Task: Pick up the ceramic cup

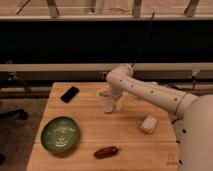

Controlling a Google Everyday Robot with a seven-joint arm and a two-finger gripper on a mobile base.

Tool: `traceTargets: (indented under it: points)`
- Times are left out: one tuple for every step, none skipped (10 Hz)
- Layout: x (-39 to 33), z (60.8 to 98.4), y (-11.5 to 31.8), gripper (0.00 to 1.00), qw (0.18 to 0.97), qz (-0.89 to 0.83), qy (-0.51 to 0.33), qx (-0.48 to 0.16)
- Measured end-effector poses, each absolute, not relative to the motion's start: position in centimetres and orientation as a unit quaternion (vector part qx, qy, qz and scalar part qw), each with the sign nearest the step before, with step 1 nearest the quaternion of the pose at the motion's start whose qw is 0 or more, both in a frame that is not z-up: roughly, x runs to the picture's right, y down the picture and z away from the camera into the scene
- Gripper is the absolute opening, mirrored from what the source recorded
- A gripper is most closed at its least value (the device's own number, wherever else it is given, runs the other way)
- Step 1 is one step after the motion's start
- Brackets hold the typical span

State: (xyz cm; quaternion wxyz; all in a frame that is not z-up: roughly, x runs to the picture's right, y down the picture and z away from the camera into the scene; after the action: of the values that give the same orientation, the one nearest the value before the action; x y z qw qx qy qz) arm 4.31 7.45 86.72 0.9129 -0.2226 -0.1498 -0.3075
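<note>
The ceramic cup (106,103) is small, plain and white. It stands upright on the wooden table (90,117), just behind the middle. My gripper (110,96) is at the end of the white arm that reaches in from the right. It sits right at the cup's top and right side and hides part of it. The cup is not off the table.
A black phone (70,93) lies at the back left. A green bowl (60,134) stands at the front left. A reddish-brown oblong thing (106,152) lies near the front edge. A white rectangular block (148,123) lies at the right. A dark wall and rails run behind the table.
</note>
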Motion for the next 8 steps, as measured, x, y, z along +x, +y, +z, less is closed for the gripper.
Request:
traceTargets:
  points:
    - [4.33,86.76,7.53,0.80,0.913,-0.308,-0.149,-0.223]
    - [4.36,86.72,7.49,0.76,0.912,-0.309,-0.149,-0.223]
    - [4.36,86.69,7.62,0.70,0.910,-0.313,-0.150,-0.225]
    - [4.18,86.67,7.71,0.59,0.909,-0.318,-0.151,-0.226]
    - [4.07,86.65,7.81,0.47,0.907,-0.320,-0.152,-0.227]
    - [4.13,86.64,7.89,0.37,0.907,-0.320,-0.152,-0.227]
    - [4.14,86.62,7.95,0.27,0.907,-0.320,-0.152,-0.228]
    - [4.06,86.63,8.01,0.16,0.906,-0.321,-0.153,-0.229]
